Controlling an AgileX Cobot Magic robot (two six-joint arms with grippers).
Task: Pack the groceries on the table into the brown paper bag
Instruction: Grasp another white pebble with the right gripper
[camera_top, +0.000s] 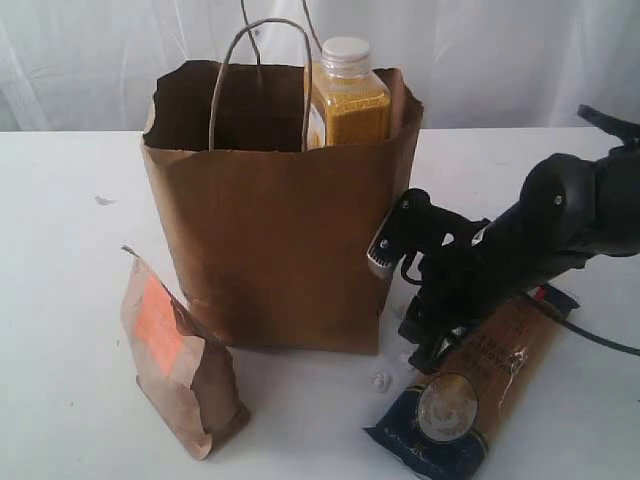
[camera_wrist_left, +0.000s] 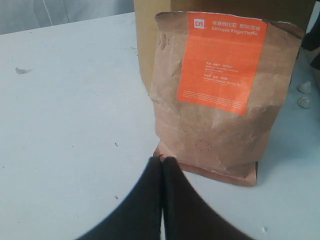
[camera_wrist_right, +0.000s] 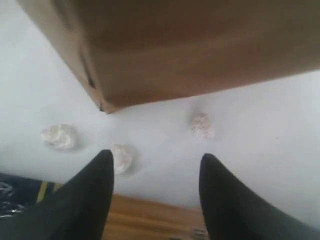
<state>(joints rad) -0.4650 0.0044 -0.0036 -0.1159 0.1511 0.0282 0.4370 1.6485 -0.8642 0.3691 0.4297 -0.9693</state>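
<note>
The brown paper bag (camera_top: 270, 240) stands upright mid-table, a clear bottle (camera_top: 348, 100) of yellow grain poking out of its top. In front of it to the left stands the small kraft pouch (camera_top: 175, 360) with the orange label. My left gripper (camera_wrist_left: 162, 159) is shut and empty, its tips well back from the pouch (camera_wrist_left: 220, 95) and high above the table. The long pasta packet (camera_top: 470, 390) lies flat by the bag's right corner. My right gripper (camera_top: 425, 350) points down over its near end, open (camera_wrist_right: 157, 155), with nothing between the fingers. The can, jar and carton are out of view.
Small white crumbs (camera_wrist_right: 59, 136) lie on the white table (camera_top: 60, 300) between the bag's corner (camera_wrist_right: 200, 50) and the packet; one shows in the exterior view (camera_top: 381, 379). A cable runs off the right arm at the right edge.
</note>
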